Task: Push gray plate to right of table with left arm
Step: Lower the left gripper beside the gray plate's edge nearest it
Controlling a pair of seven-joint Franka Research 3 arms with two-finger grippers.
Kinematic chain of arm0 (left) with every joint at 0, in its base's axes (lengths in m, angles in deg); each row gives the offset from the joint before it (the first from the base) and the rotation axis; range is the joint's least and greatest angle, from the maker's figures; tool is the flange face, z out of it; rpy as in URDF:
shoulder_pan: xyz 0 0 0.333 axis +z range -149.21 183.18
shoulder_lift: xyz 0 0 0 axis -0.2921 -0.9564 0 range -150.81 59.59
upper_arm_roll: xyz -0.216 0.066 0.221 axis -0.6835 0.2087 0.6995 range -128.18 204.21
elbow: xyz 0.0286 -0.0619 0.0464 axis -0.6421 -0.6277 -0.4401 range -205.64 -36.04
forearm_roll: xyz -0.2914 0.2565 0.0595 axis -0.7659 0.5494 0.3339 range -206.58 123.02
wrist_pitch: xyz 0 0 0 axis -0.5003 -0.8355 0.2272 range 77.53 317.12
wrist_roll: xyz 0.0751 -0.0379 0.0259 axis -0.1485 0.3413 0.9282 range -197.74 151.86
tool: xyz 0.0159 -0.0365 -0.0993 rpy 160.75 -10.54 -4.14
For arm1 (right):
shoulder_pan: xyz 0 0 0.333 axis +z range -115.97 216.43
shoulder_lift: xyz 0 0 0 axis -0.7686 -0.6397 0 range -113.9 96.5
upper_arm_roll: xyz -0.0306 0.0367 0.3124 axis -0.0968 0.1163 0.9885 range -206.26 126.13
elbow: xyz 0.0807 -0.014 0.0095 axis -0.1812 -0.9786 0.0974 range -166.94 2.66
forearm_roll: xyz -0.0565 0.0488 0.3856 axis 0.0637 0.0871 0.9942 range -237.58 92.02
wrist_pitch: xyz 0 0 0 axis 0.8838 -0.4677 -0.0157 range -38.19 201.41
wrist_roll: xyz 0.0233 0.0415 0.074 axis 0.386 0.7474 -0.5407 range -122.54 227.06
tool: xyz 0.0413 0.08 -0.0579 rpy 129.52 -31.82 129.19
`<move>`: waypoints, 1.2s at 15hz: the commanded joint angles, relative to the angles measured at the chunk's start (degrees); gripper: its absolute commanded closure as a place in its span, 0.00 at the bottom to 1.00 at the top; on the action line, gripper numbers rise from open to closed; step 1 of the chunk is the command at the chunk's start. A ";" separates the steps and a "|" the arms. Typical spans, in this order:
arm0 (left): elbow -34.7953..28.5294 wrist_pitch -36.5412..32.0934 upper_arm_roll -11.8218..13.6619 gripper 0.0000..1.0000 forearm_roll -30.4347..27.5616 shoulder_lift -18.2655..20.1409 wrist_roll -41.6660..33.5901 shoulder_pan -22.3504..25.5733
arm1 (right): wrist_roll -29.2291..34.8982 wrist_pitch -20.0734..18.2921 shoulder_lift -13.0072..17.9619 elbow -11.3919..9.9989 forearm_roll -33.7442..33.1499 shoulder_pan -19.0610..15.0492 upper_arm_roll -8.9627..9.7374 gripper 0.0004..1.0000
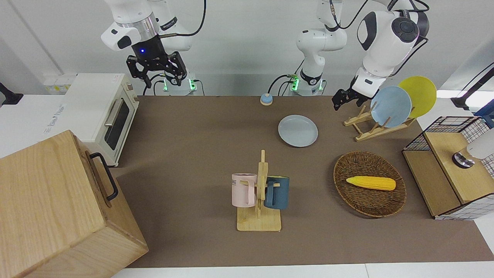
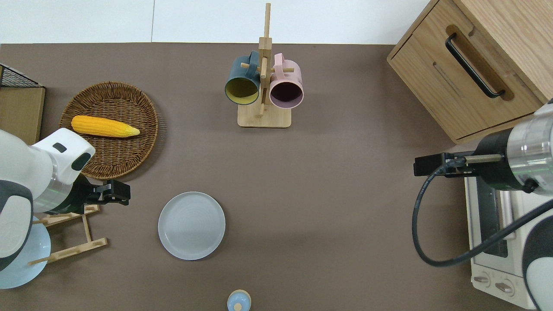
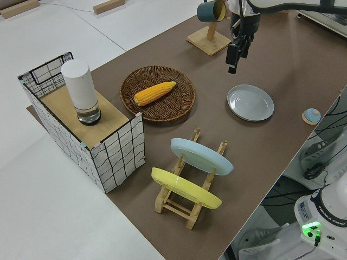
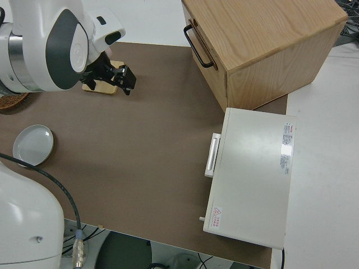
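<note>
Call bell (image 2: 238,301), blue-domed on a wooden base, sat nearest the robots at the edge of the table (image 2: 345,194). Toward the left arm's end, a wooden plate rack (image 2: 69,235) held a sky-blue plate (image 1: 389,106) and a yellow plate (image 1: 418,94), both standing tilted in its slots. The gray plate (image 2: 191,225) lay flat on the brown top near the table's middle, a little farther from the robots than the bell and well apart from the rack, with nothing touching it.

The left gripper (image 2: 127,193) hung in the air over bare tabletop between the rack and a wicker basket (image 2: 142,151), to the gray plate's side toward the left arm's end and clear of its rim. Its fingers were wide apart. The right arm was parked, the fingers of the right gripper (image 1: 157,79) spread apart.

Farther out, the wicker basket carried a yellow corn cob (image 2: 104,126). A wooden mug tree (image 2: 263,119) stood near the table's farthest edge with a dark blue mug (image 2: 242,84) and a pink mug (image 2: 286,88) hanging side by side.

At the right arm's end were a white toaster oven (image 1: 100,112) and a large wooden box (image 2: 475,65) with a black handle. At the left arm's end stood a wire crate (image 1: 447,166) with a white cylinder (image 3: 80,89) on its wooden shelf.
</note>
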State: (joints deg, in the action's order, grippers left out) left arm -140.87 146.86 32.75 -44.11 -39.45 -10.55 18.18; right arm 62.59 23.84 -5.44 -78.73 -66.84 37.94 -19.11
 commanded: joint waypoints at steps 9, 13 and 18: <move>-18.28 11.20 1.57 0.01 -3.82 6.85 -4.21 0.12 | 0.12 -0.31 -0.36 0.81 0.92 -0.37 0.23 0.00; -21.00 15.31 1.48 0.01 -5.05 5.97 -4.21 0.03 | 0.12 -0.31 -0.36 0.81 0.92 -0.37 0.14 0.00; -24.09 20.33 0.60 0.01 -5.49 3.78 -4.13 -0.23 | 0.12 -0.31 -0.36 0.81 0.92 -0.37 0.14 0.00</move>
State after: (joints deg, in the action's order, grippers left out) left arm -162.58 163.98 33.75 -48.47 -35.14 -13.79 18.16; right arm 62.59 23.84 -5.44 -78.73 -66.84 37.94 -19.11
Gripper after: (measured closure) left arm 0.009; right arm 0.004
